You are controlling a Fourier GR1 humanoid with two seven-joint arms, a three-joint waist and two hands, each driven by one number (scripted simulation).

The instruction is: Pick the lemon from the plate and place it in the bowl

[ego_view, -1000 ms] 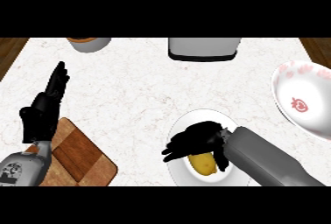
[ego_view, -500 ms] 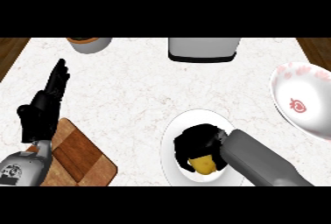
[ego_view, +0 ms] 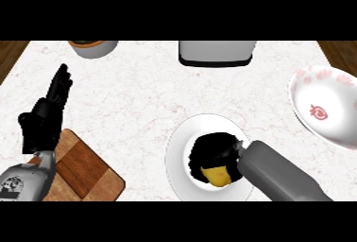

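Note:
A yellow lemon [ego_view: 217, 175] lies on the white plate [ego_view: 182, 146] at the lower middle of the head view. My right hand [ego_view: 213, 153] is down on the plate with its fingers curled over the lemon, so only the fruit's lower part shows. The white bowl [ego_view: 327, 108] with a red mark inside sits at the right edge, apart from the plate. My left hand [ego_view: 46, 116] rests open at the left, fingers pointing up.
A wooden cutting board [ego_view: 83, 171] lies at the lower left under my left forearm. A grey toaster-like box [ego_view: 215, 52] stands at the back middle. A small grey pot [ego_view: 93, 47] sits at the back left.
My right hand has drawn in and closed down over the lemon on the plate. The left hand has stayed still.

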